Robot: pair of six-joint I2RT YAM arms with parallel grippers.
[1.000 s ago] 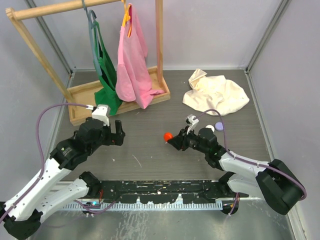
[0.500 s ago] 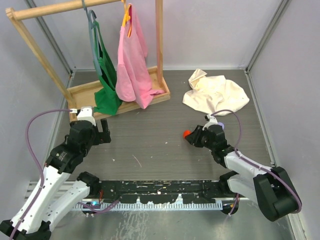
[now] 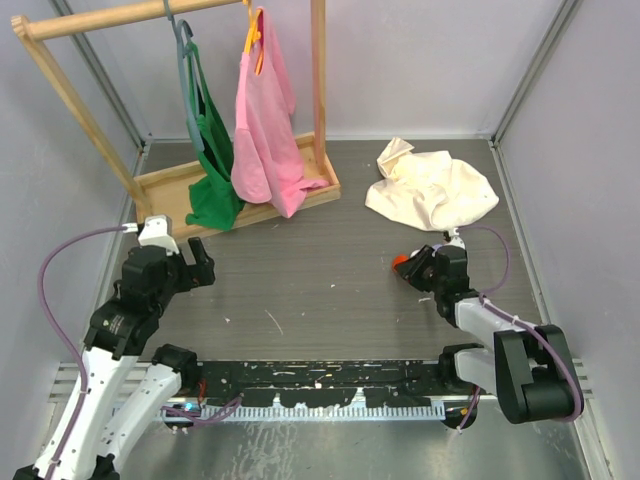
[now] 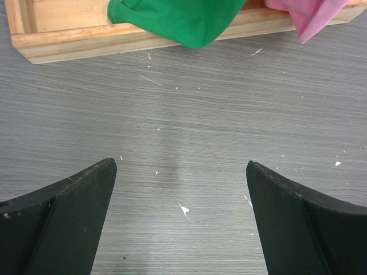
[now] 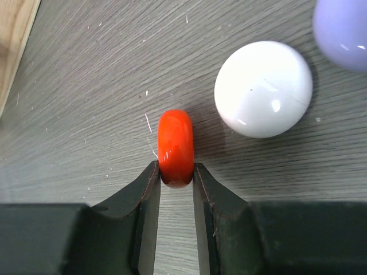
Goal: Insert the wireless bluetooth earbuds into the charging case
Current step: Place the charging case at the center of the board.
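Clamping the red round case on edge: your right gripper has both fingers pressed on its flat faces. The white round case sits just beside it with a slim gap; the lilac case is cut off at the frame corner. The earbuds are too small to make out in any view. Your left gripper hangs jaws wide apart, nothing between them, over the grey table (wooden rack base edge just ahead, green cloth draped over it). Bare tabletop lies between both arms; the cream cloth lies beyond the right one.
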